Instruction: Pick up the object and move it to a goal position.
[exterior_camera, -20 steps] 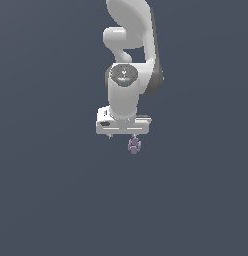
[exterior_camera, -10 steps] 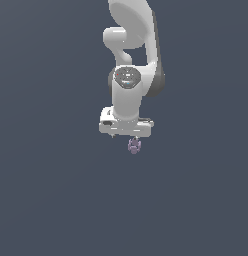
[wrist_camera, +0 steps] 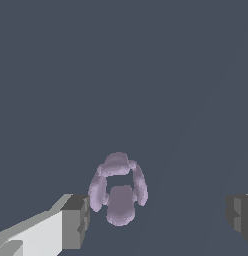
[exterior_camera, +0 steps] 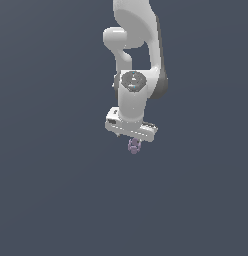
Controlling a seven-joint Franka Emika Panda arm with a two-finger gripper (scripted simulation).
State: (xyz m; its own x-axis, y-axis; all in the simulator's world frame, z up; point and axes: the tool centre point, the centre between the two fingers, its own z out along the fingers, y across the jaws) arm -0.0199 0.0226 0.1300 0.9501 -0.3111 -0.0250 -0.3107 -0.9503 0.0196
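Note:
The object (exterior_camera: 134,146) is a small pale-purple ribbed blob directly under the white gripper (exterior_camera: 132,139) in the exterior view. In the wrist view the object (wrist_camera: 118,195) lies between the two grey fingertips of the gripper (wrist_camera: 157,217). It is close to one fingertip (wrist_camera: 76,220) and far from the other (wrist_camera: 239,214). The jaws stand wide apart and neither pad clearly touches the blob. The gripper's hand is tilted in the exterior view.
A plain dark grey-blue surface (exterior_camera: 56,200) fills both views. The white arm (exterior_camera: 136,45) rises above the gripper to the top of the exterior view. No other objects or goal marker show.
The hand has shifted slightly down and toward the exterior view's right and has tilted. The pale-purple object has stayed in the same place.

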